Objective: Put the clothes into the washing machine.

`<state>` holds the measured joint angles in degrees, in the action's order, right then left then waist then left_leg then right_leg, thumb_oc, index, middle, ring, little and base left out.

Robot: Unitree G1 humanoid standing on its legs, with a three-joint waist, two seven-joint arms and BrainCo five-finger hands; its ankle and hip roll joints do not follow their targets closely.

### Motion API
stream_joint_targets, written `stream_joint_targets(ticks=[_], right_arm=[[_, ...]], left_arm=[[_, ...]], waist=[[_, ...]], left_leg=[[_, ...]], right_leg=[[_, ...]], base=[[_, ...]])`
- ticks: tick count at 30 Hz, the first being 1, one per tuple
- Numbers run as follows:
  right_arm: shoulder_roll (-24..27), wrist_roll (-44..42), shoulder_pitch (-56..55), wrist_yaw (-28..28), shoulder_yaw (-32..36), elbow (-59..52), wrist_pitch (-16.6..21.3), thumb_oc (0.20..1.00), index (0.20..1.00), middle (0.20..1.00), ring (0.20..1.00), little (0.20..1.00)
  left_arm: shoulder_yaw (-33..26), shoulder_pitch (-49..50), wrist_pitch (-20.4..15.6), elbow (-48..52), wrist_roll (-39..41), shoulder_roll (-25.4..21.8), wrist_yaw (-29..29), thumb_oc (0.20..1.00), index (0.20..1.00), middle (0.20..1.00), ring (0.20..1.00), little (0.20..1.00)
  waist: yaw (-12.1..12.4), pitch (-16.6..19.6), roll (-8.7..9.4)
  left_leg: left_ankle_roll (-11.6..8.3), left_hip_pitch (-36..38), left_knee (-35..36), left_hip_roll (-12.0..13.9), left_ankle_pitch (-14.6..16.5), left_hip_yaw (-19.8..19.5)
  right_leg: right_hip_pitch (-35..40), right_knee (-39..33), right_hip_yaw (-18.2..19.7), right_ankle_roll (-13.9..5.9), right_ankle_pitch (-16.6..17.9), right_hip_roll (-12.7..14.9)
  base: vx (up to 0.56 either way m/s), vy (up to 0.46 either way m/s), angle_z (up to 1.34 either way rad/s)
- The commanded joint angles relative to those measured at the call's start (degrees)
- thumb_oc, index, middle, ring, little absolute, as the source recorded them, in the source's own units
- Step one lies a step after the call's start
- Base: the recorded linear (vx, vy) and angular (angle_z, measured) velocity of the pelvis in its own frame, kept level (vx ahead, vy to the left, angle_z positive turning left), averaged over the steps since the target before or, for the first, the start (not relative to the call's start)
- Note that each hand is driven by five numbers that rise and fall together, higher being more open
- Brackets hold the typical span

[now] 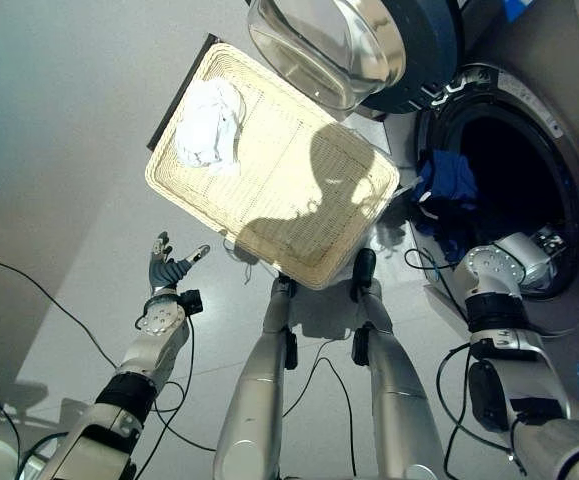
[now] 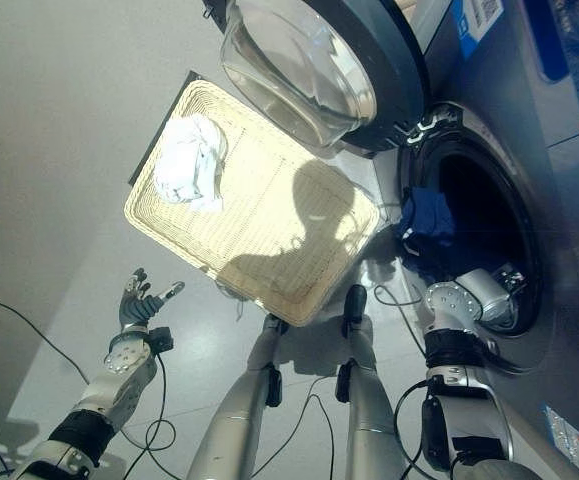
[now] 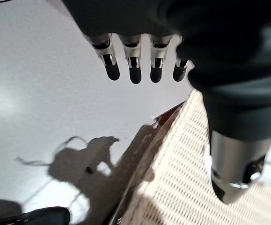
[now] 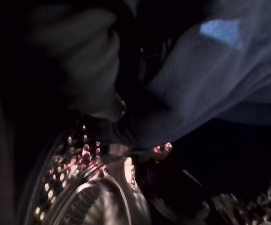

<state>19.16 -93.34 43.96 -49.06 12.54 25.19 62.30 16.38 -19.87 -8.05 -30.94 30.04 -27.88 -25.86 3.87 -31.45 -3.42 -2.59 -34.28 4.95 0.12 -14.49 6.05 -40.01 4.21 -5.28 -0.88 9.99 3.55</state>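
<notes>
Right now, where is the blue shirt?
The blue garment hangs over the front lip of the washing machine's open drum, on the robot's right, just past the wicker basket's corner.

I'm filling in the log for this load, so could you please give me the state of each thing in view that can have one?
Washing machine door: swung wide open.
Drum: dark inside, right arm reaching in.
Blue garment: draped over the drum's front rim, partly inside.
White garment: crumpled in a corner of the basket.
Wicker basket: on the floor, otherwise bare.
Left hand: open, holding nothing.
Right hand: fingers hidden inside the drum.
</notes>
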Motion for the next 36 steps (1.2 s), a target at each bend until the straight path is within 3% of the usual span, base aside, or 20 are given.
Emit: stream_joint_targets(ticks=[1,2,4,8,11,13,15,16,18,21,23,25,26,30,36], right_arm=[[15.6,-19.7,-1.1,26.1,5.4,-7.9,-0.9,1.000,1.000,1.000,1.000,1.000],[15.6,-19.7,-1.1,26.1,5.4,-7.9,-0.9,1.000,1.000,1.000,1.000,1.000],[13.6,-19.7,1.1,27.1,1.9,-7.1,-4.6,1.000,1.000,1.000,1.000,1.000],[13.8,-17.4,3.8,27.0,-2.5,2.2,-14.7,1.000,1.000,1.000,1.000,1.000],[14.8,-4.2,5.0,21.5,-5.5,9.8,-27.1,1.000,1.000,1.000,1.000,1.000],[15.6,-2.0,5.0,22.3,-6.6,13.8,-30.5,1.000,1.000,1.000,1.000,1.000],[16.1,3.9,4.3,21.4,-7.9,16.7,-38.5,1.000,1.000,1.000,1.000,1.000],[16.7,11.5,3.6,20.5,-10.1,19.5,-44.1,1.000,1.000,1.000,1.000,1.000],[19.3,29.1,2.2,17.1,-14.7,24.0,-51.3,1.000,1.000,1.000,1.000,1.000],[20.8,40.6,2.2,16.7,-16.6,27.9,-55.3,1.000,1.000,1.000,1.000,1.000],[21.9,53.9,2.4,12.4,-19.8,29.8,-59.5,1.000,1.000,1.000,1.000,1.000],[22.7,59.4,2.8,8.7,-22.5,29.6,-61.9,1.000,1.000,1.000,1.000,1.000],[22.6,60.7,2.2,6.7,-23.3,28.9,-62.7,1.000,1.000,1.000,1.000,1.000],[19.5,60.8,-0.1,7.1,-23.2,27.8,-62.1,1.000,1.000,1.000,1.000,1.000],[15.3,60.2,-4.8,10.6,-25.0,24.0,-61.7,1.000,1.000,1.000,1.000,1.000]], left_arm=[[0.0,0.8,-0.3,-0.8,-2.1,0.8,1.5,1.000,1.000,1.000,1.000,1.000],[0.0,0.8,-0.3,-0.8,-2.1,0.8,1.5,1.000,1.000,1.000,1.000,1.000],[1.8,0.6,-0.3,-0.4,-4.7,0.9,0.5,1.000,1.000,1.000,1.000,1.000],[4.4,-0.6,0.2,0.2,-5.0,0.9,0.2,1.000,1.000,1.000,1.000,1.000],[5.9,-2.4,1.0,0.9,-6.5,-0.4,-1.4,1.000,1.000,1.000,1.000,1.000],[6.2,-3.3,0.9,0.9,-8.6,-1.6,-2.6,1.000,1.000,1.000,1.000,1.000],[6.4,-4.1,1.5,0.9,-11.4,-2.9,-5.8,1.000,1.000,1.000,1.000,1.000],[6.3,-5.4,1.9,0.8,-14.6,-4.2,-8.3,1.000,1.000,1.000,1.000,1.000],[5.2,-8.5,3.5,2.1,-21.7,-7.1,-13.8,1.000,1.000,1.000,1.000,1.000],[4.7,-10.8,3.7,1.8,-24.7,-8.2,-17.7,1.000,1.000,1.000,1.000,1.000],[4.1,-12.5,3.7,1.7,-27.3,-8.8,-21.0,1.000,1.000,1.000,1.000,1.000],[3.4,-13.9,4.0,1.7,-29.3,-9.3,-23.9,1.000,1.000,1.000,1.000,1.000],[3.0,-14.9,5.1,1.4,-32.3,-10.0,-27.0,1.000,1.000,1.000,1.000,1.000],[2.8,-19.1,8.5,-0.3,-35.2,-11.7,-30.7,1.000,1.000,1.000,1.000,1.000],[3.0,-23.0,13.3,-3.0,-35.8,-12.2,-29.2,1.000,1.000,1.000,1.000,1.000]], waist=[[-4.0,1.7,-0.89],[-4.0,1.7,-0.89],[-3.7,1.7,-1.43],[-3.0,1.7,-1.90],[-2.5,1.7,-2.03],[-2.3,1.7,-1.90],[-2.1,1.7,-1.65],[-2.0,1.7,-1.31],[-1.8,1.7,-0.49],[-1.8,1.7,-0.02],[-1.7,1.7,0.22],[-1.8,1.7,0.50],[-2.1,1.7,0.83],[-3.2,1.7,1.50],[-5.0,1.7,2.53]], left_leg=[[-0.25,1.1,-4.7,-3.2,5.5,-1.7],[-0.25,1.1,-4.7,-3.2,5.5,-1.7],[-0.03,0.6,-5.0,-3.4,5.4,-1.3],[-0.13,0.9,-4.7,-3.5,5.6,-1.1],[-0.09,0.5,-4.0,-3.6,5.1,-1.1],[-0.09,0.1,-3.7,-3.6,4.6,-1.1],[-0.18,0.4,-3.5,-3.6,4.8,-1.2],[-0.22,0.3,-3.3,-3.6,4.6,-1.2],[-0.39,-0.4,-3.2,-3.4,4.4,-1.1],[-0.44,-1.4,-3.7,-3.4,4.0,-1.1],[-0.56,-1.4,-4.0,-3.3,4.5,-1.0],[-0.57,-2.4,-4.5,-3.3,4.3,-0.9],[-0.82,-2.3,-4.9,-3.1,4.8,-0.5],[-1.14,-3.0,-5.3,-2.6,5.2,0.5],[-1.28,-4.1,-7.0,-2.1,6.2,1.8]], right_leg=[[4.3,-1.8,-2.4,-4.11,1.3,-0.6],[4.3,-1.8,-2.4,-4.11,1.3,-0.6],[4.0,-1.9,-2.6,-4.03,1.5,-0.3],[4.6,-2.1,-3.1,-4.28,1.1,-0.1],[4.3,-2.7,-3.6,-4.40,1.5,-0.1],[3.9,-3.0,-4.0,-4.36,2.1,0.0],[4.2,-2.9,-4.3,-4.48,1.8,0.0],[4.1,-3.0,-4.4,-4.45,2.0,-0.1],[3.4,-3.0,-4.7,-4.48,2.1,0.0],[2.5,-2.7,-4.8,-4.53,2.5,0.1],[2.3,-2.4,-5.0,-4.75,2.2,0.2],[1.3,-2.2,-5.0,-4.82,2.5,0.4],[1.3,-1.8,-5.0,-5.01,2.1,0.3],[0.3,-1.3,-4.5,-5.09,1.8,0.0],[-1.1,-0.6,-3.4,-4.88,1.5,-0.5]], base=[[0.00,0.000,0.00],[-0.01,0.020,0.05],[0.01,0.019,0.04],[0.01,0.003,-0.01],[0.00,0.000,0.00],[-0.01,-0.009,-0.03],[0.00,0.000,0.00],[-0.01,-0.032,0.07],[-0.01,-0.041,0.12],[0.00,-0.013,0.09],[0.00,-0.007,0.04],[0.00,0.011,0.04],[0.00,0.000,0.00],[0.01,0.063,-0.01],[0.02,0.065,-0.05]])
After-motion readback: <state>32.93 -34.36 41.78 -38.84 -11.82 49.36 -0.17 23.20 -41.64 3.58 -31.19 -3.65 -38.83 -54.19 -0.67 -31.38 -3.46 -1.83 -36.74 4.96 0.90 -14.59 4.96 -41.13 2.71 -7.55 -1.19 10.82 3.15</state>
